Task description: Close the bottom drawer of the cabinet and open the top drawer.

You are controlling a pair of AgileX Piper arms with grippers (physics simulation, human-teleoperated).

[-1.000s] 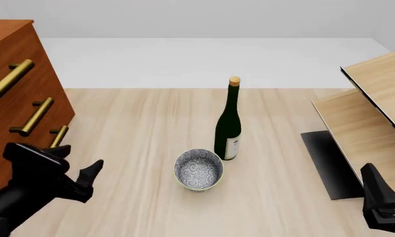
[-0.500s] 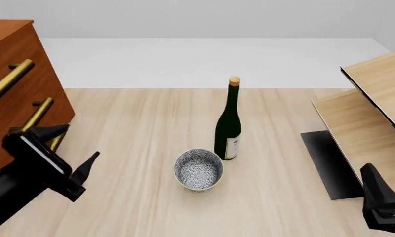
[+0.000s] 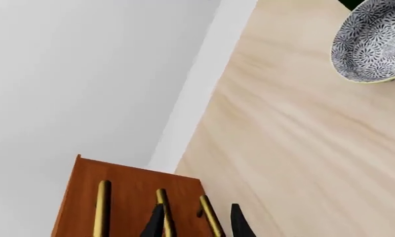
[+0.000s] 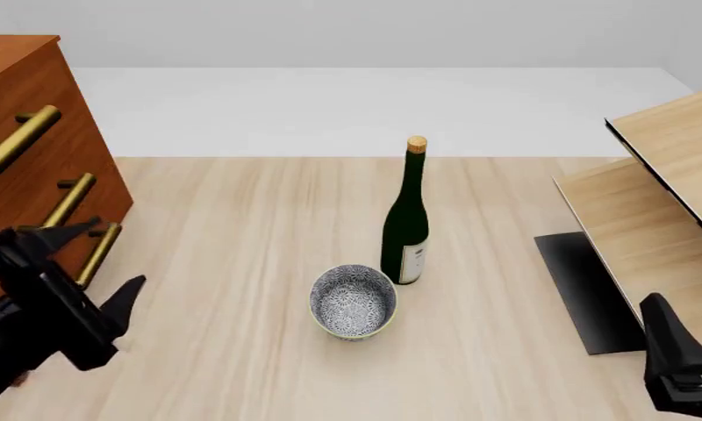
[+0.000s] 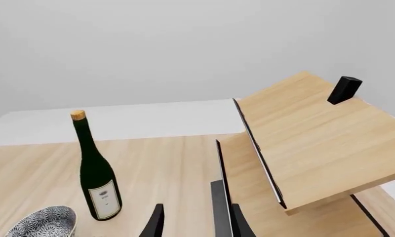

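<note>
The reddish-brown cabinet [image 4: 24, 189] stands at the table's left edge, its three drawer fronts looking level with one another. Brass handles mark the top drawer [image 4: 18, 139], the middle one and the bottom drawer [image 4: 99, 253]. My left gripper [image 4: 94, 265] is open right at the bottom handle, one finger above it and one below. In the left wrist view the bottom handle [image 3: 211, 218] lies between the fingertips [image 3: 156, 223], without visible contact. My right gripper [image 5: 196, 224] is open and empty, low at the near right, far from the cabinet.
A dark green wine bottle [image 4: 406, 219] stands mid-table with a patterned bowl [image 4: 353, 301] just in front of it. A pale wooden shelf unit [image 4: 662, 202] fills the right side, with a black panel [image 4: 585, 294] at its foot and a small black block [image 5: 344, 90] on top.
My left gripper has moved left and back toward the cabinet, from beside the bottom handle to straddling it. The right arm has stayed still.
</note>
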